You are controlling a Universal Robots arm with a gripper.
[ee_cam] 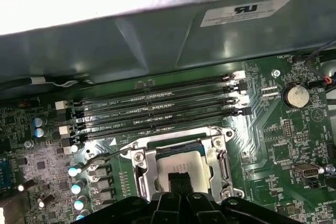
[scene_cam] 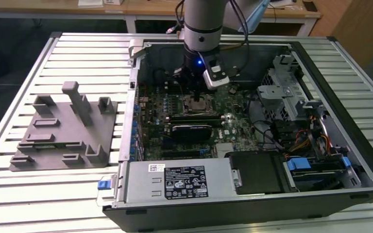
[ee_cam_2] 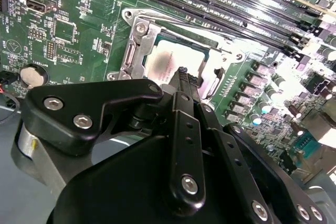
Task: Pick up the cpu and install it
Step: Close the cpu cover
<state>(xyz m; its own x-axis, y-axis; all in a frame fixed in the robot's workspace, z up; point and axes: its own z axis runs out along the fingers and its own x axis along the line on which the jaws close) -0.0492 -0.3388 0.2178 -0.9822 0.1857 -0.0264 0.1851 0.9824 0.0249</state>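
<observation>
- Your slatted metal table (scene_cam: 76,53) carried everything, and the open computer case (scene_cam: 251,213) lay on it towards the exterior view's right.
- A grey moulded fixture (scene_cam: 63,136) with upright blocks sat on the table just beside the case, on the exterior view's left.
- The green motherboard (scene_cam: 154,111) covered the floor of the case. In the first wrist view you could see its four long black memory slots (ee_cam: 157,108) running side by side, next to the socket.
- Your arm (scene_cam: 203,24) came down from above into the case and stood over the middle of the board.
- The bright metal socket frame (ee_cam: 142,171) was screwed to the board at its corners, and it also showed in the second wrist view (ee_cam_2: 137,45).
- The cpu (ee_cam: 178,165) lay flat inside that frame, not lifted. It was a small square chip with a pale silver-grey top; in the second wrist view (ee_cam_2: 168,59) you could make out a dull smudge near its middle and a thin green edge along one side.
- The gripper (ee_cam: 180,179) had its two black fingertips (ee_cam_2: 181,74) drawn together with hardly a gap and nothing pinched between them. They stood over the middle of the cpu's top. I could not tell whether they pressed on it or hung just above it.
- A round silver coin battery (ee_cam: 296,96) sat on the board, well apart from the socket.
</observation>
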